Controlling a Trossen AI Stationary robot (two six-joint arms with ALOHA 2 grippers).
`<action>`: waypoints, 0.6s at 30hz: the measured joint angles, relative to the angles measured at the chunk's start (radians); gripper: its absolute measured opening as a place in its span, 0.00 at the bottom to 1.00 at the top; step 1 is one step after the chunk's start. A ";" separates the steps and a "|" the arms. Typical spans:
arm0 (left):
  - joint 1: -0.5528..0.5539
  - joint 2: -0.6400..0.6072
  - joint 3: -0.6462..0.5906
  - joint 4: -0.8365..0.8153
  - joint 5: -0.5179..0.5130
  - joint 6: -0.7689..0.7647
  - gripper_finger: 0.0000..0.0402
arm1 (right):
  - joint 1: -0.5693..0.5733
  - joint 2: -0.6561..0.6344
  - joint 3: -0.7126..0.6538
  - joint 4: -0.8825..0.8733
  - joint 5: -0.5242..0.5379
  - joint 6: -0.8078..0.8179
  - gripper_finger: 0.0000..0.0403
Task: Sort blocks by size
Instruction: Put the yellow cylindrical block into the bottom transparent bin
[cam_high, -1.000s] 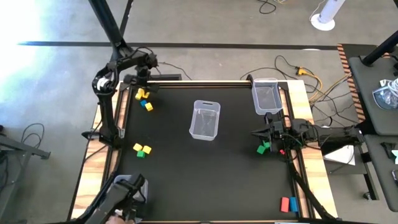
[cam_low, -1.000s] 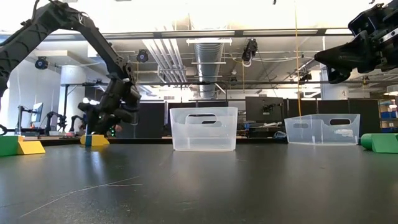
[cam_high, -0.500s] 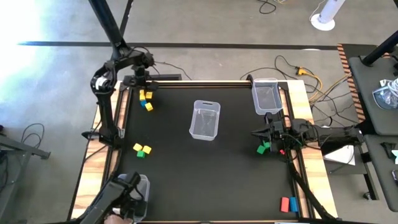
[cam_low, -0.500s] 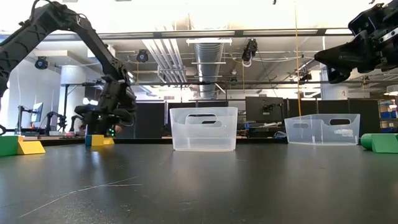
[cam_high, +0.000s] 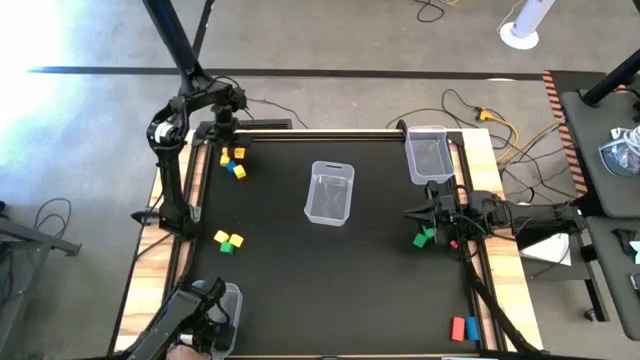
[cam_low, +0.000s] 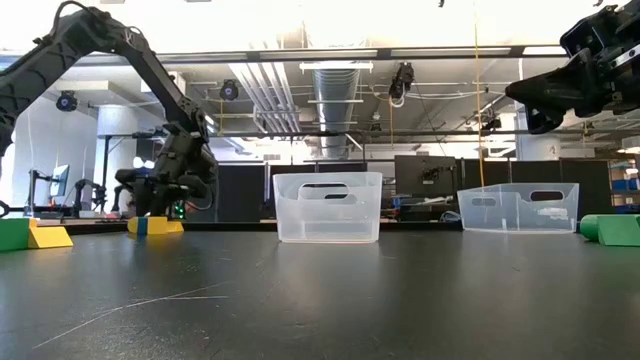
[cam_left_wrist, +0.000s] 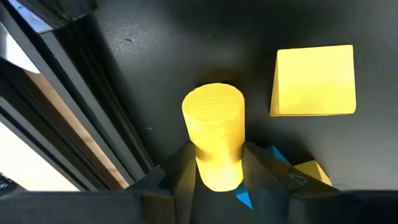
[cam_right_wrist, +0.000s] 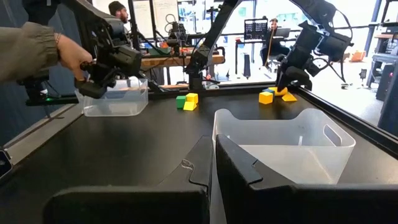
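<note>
My left gripper (cam_high: 224, 148) is at the table's far left corner, shut on a yellow cylinder block (cam_left_wrist: 214, 140). Beside it a yellow cube (cam_left_wrist: 314, 81), a blue block (cam_left_wrist: 275, 155) and another yellow block (cam_left_wrist: 306, 172) lie on the black table top. A green and yellow group (cam_high: 229, 241) lies at mid-left, green blocks (cam_high: 424, 238) at mid-right, and a red and a blue block (cam_high: 464, 327) near the front right. My right gripper (cam_high: 412, 212) is shut and raised beside the green blocks, well above the table in the low view (cam_low: 560, 92). My left gripper pinches the yellow cylinder's lower part (cam_left_wrist: 217, 177) between its two fingers (cam_left_wrist: 184, 177), one on each side of its round wall. The fingers slant down from the far left corner. The cylinder is tipped well over; whether it rests on the table is hidden.
A clear bin (cam_high: 330, 193) stands at the table's centre and another (cam_high: 427, 154) at the far right. A third clear bin (cam_high: 228, 300) is at the near left, where a person's hand (cam_right_wrist: 69, 55) holds a dark tool. Metal rails (cam_left_wrist: 74, 124) edge the table.
My left gripper has drawn back a little toward the table's far left corner. In the low view the yellow by it is still right against the blue block. My right arm has kept still.
</note>
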 joint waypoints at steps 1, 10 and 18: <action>0.001 0.001 0.000 0.000 0.004 0.004 0.30 | 0.000 0.000 0.000 0.000 0.000 0.000 0.03; 0.022 0.005 0.005 0.009 0.035 0.005 0.40 | 0.000 0.000 0.000 0.000 0.000 0.000 0.03; 0.027 0.070 0.070 -0.056 0.057 0.021 0.38 | 0.000 0.000 0.000 0.000 0.000 0.000 0.03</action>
